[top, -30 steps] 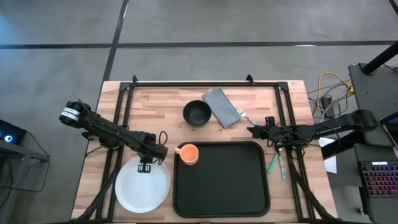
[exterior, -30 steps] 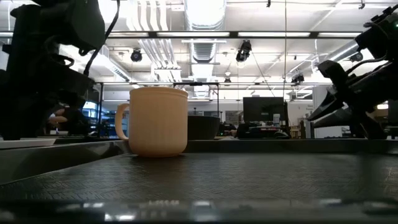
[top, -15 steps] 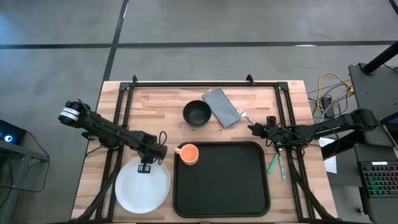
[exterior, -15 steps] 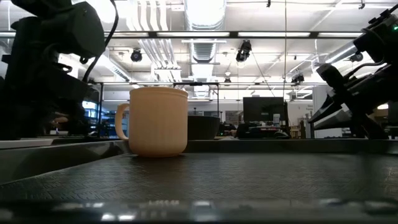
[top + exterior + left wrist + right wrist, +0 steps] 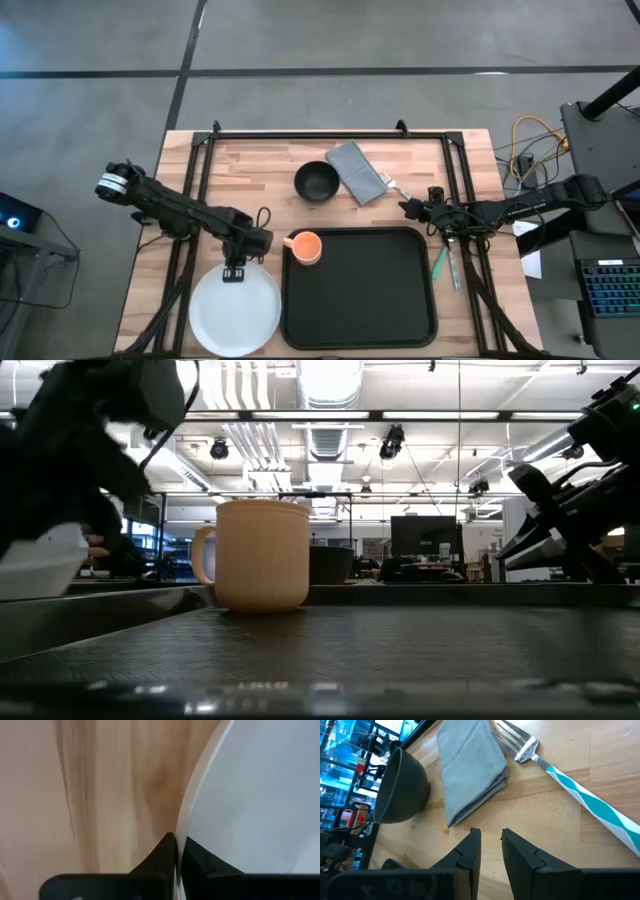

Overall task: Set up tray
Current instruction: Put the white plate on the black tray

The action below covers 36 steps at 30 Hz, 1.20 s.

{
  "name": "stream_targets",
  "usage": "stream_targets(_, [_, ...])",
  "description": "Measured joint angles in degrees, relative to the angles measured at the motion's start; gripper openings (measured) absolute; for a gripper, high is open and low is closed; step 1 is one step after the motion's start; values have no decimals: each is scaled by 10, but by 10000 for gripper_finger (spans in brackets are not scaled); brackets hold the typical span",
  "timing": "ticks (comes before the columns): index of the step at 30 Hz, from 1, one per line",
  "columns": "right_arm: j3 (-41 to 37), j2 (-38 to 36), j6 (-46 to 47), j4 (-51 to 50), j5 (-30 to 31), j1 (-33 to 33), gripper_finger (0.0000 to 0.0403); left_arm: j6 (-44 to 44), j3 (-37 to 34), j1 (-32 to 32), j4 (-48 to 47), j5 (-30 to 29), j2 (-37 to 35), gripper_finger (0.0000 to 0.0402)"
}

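Observation:
The black tray (image 5: 358, 295) lies at the table's near middle, with an orange cup (image 5: 303, 247) standing in its far-left corner. To the tray's left is the round white plate (image 5: 235, 312). My left gripper (image 5: 234, 270) is shut on the plate's far rim. In the low view the plate (image 5: 40, 560) shows at the left, raised above the tray's rim. My right gripper (image 5: 408, 208) hovers open beyond the tray's far-right corner. Nothing is between its fingers (image 5: 490, 835), which point at the grey napkin (image 5: 470, 770) and the fork (image 5: 570, 790). My left gripper pinches the plate's far rim (image 5: 184, 827) between its two fingers, one on each face of the thin edge. The fingers come steeply from above, slanting from the table's left. The far edge is raised; whether the near edge rests on the table I cannot tell.
A black bowl (image 5: 316, 182) stands at the far middle, beside the napkin (image 5: 355, 172), with the fork (image 5: 395, 185) just to the napkin's right. Green-handled cutlery (image 5: 442, 262) lies to the right of the tray. Black frame rails run along the table's left, right and far sides.
My left gripper has shut on the plate's far rim and risen a little. The plate has shifted toward the table's near edge, its far edge has come up off the wood, and it now shows in the low view.

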Motion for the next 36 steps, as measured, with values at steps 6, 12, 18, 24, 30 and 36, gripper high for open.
stream_targets(6, [0, 0, -34, 0, -2, 0, 68, -1, 103, 0, -49, 18, 0, 0])
stream_targets(12, [0, 0, -40, 0, -2, 0, 68, -9, 209, 10, -64, 20, 0, 0])
stream_targets(18, [0, -1, -40, 2, -19, 0, 68, -36, 275, 50, -74, 2, 0, 0])
stream_targets(24, [-1, -1, -117, 108, -53, 8, 68, -22, 338, 108, -74, 0, 34, 0])
stream_targets(30, [0, -4, -223, 261, -53, 17, 68, 40, 445, 147, -87, 1, 129, 0])
stream_targets(36, [0, -16, -230, 297, -90, 22, 68, 155, 635, 153, -196, 3, 292, 0])
